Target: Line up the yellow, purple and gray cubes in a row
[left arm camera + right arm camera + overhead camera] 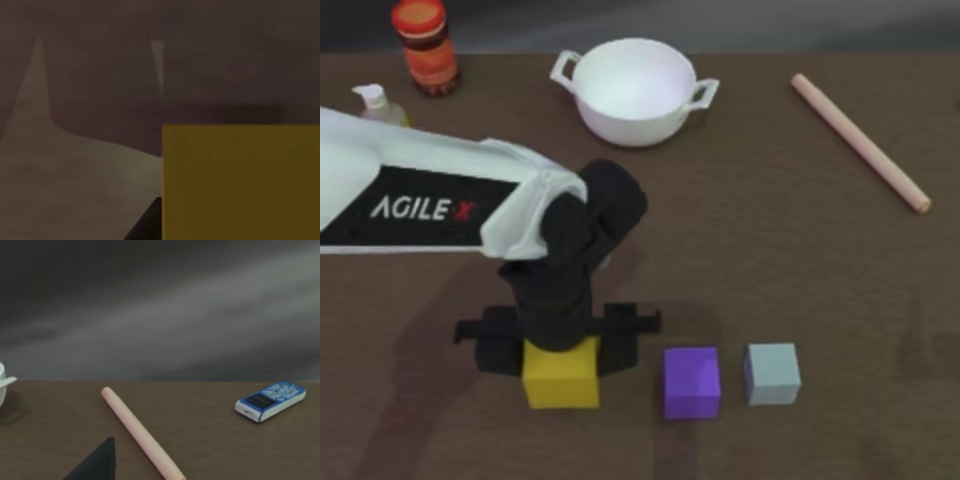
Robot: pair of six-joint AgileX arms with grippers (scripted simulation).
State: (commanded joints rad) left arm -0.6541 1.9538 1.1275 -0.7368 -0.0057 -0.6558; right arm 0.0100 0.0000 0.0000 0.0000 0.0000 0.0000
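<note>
The yellow cube (563,378) rests on the table at front left of centre, in a row with the purple cube (692,382) and the smaller gray cube (771,373) to its right. My left gripper (560,345) reaches down over the yellow cube's back half and is shut on it. In the left wrist view the yellow cube (240,182) fills the near corner, with one dark finger (147,222) pressed against its side. My right gripper (142,472) is parked out of the top view, open, holding nothing.
At the back stand a white two-handled pot (635,90), a red-lidded jar (425,45) and a pump bottle (375,103). A wooden rolling pin (860,142) lies at back right. A blue phone (270,400) lies beyond it in the right wrist view.
</note>
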